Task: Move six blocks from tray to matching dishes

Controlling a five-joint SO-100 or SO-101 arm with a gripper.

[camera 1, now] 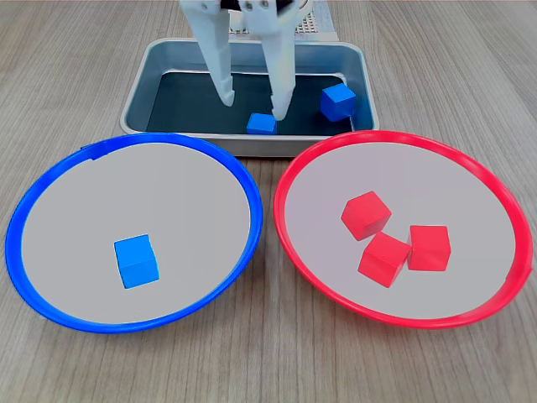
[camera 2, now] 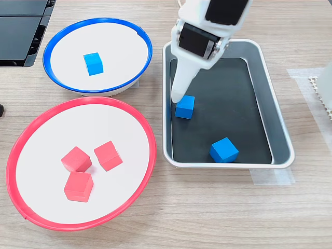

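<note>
Gripper (camera 1: 252,102) hangs jaws wide over the tray (camera 1: 138,80), nearer blue block (camera 1: 262,123) just below and toward the right fingertip in the first exterior view, not yet centred between them; other blue block (camera 1: 338,100) sits farther right.

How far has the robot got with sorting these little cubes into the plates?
Four of six look done: three red blocks lie in the red-rimmed dish and one blue block lies in the blue-rimmed dish. In hand: the open gripper is above the tray by a smaller blue block, not yet gripping it. Left: that block and a second blue block in the tray.
</note>
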